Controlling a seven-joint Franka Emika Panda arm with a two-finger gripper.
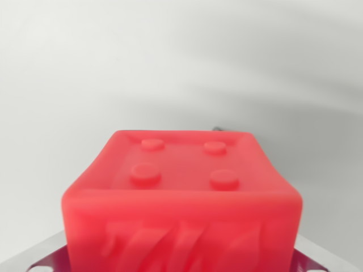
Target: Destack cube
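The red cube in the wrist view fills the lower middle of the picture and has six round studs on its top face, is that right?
Not quite. The red cube does fill the lower middle of the picture, but the wrist view shows four round studs on its top face, set two by two, not six.

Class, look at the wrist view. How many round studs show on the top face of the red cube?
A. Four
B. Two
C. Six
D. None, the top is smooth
A. The red cube has a recessed top face bearing four round studs in a two-by-two pattern, two toward the back and two toward the front.
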